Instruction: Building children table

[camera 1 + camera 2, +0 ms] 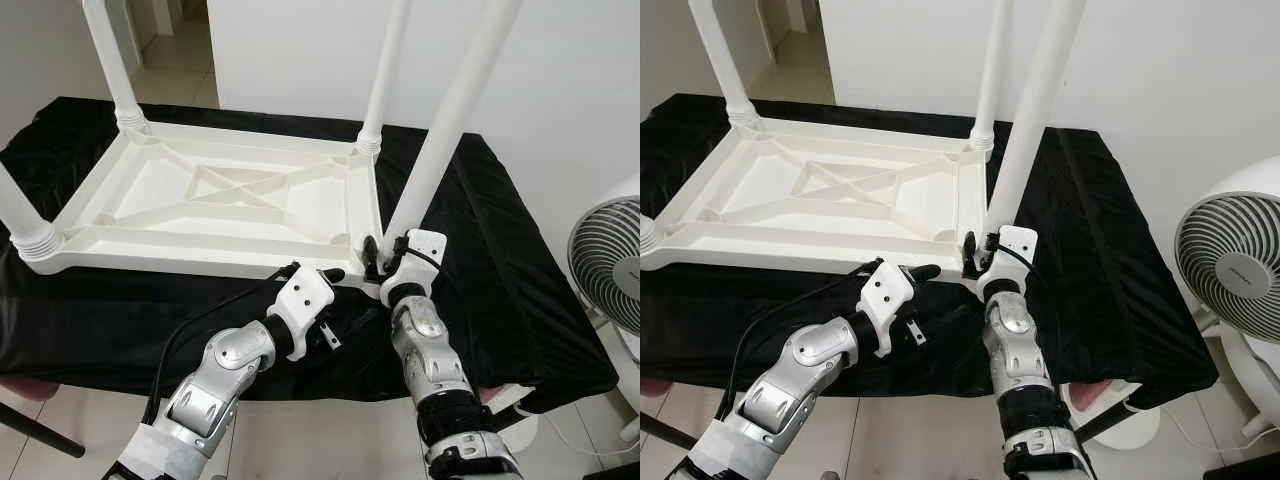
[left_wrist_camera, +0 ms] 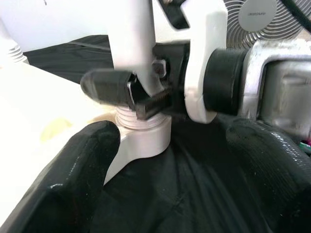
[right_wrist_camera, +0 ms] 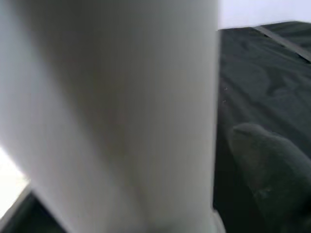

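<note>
A white plastic children's table [image 1: 150, 238] lies upside down on a black-covered surface, with its legs pointing up. My right gripper [image 1: 378, 260] is open at the near-right leg [image 1: 450, 120] just above its threaded base, at the table's front right corner. In the left wrist view its black fingers [image 2: 109, 87] stand open at that leg [image 2: 133, 43]. My left gripper [image 1: 325, 276] is open beside the same corner, low over the cloth, its fingers [image 2: 82, 165] spread wide with nothing between them. In the right wrist view the leg [image 3: 121, 111] is very close.
The black cloth [image 1: 500, 280] hangs over the front and right edges. A white standing fan [image 1: 1230, 260] is on the floor at the right. Other legs stand at the far left [image 1: 110, 60], far right [image 1: 385, 70] and near left [image 1: 20, 215]. A white wall is behind.
</note>
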